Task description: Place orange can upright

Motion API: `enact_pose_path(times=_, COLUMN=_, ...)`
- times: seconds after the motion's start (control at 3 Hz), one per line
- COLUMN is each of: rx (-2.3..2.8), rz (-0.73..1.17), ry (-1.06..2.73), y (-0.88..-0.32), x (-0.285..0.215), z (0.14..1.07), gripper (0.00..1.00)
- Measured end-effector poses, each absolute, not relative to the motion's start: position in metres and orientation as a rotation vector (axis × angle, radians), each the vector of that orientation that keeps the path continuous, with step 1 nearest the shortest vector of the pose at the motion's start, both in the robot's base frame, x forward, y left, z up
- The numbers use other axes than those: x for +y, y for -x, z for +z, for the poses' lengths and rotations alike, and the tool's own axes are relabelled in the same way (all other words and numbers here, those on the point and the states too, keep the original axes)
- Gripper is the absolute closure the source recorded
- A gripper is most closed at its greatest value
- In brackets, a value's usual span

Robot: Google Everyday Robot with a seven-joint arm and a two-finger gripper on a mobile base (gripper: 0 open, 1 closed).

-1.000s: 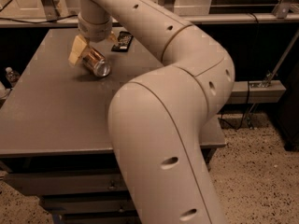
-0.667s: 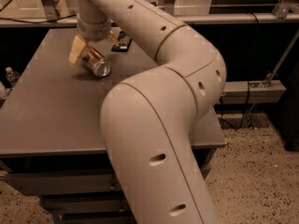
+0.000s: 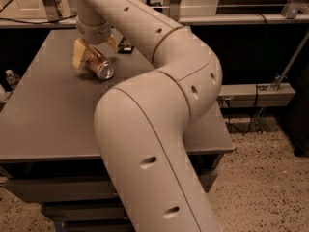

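The orange can (image 3: pixel 98 63) lies tilted on its side at the far left of the grey table (image 3: pixel 53 115), its silver end facing the camera. My gripper (image 3: pixel 95 50) reaches down over it from the back of the table. Its yellowish fingers (image 3: pixel 78 57) stand on either side of the can but don't hold it yet, with the can resting on the tabletop. My large beige arm (image 3: pixel 159 110) sweeps across the middle of the camera view and hides the table's right half.
A flat black packet (image 3: pixel 125 47) lies just behind and right of the gripper. A small bottle (image 3: pixel 12 77) stands off the table's left edge. A metal frame and rail (image 3: pixel 241 19) run behind the table. Speckled floor (image 3: pixel 260 178) lies at the right.
The gripper and can stay in the same spot. My arm's elbow has shifted slightly to the left.
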State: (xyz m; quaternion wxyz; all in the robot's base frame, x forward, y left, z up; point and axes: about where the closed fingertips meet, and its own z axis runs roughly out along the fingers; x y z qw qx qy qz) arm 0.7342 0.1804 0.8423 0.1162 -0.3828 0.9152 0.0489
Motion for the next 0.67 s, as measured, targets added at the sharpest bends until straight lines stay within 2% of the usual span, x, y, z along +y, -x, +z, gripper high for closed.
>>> enact_pose_path(times=0.67, rx=2.695, rz=0.135, ry=1.109, y=-0.7344, x=0.183, z=0.8406, gripper=0.65)
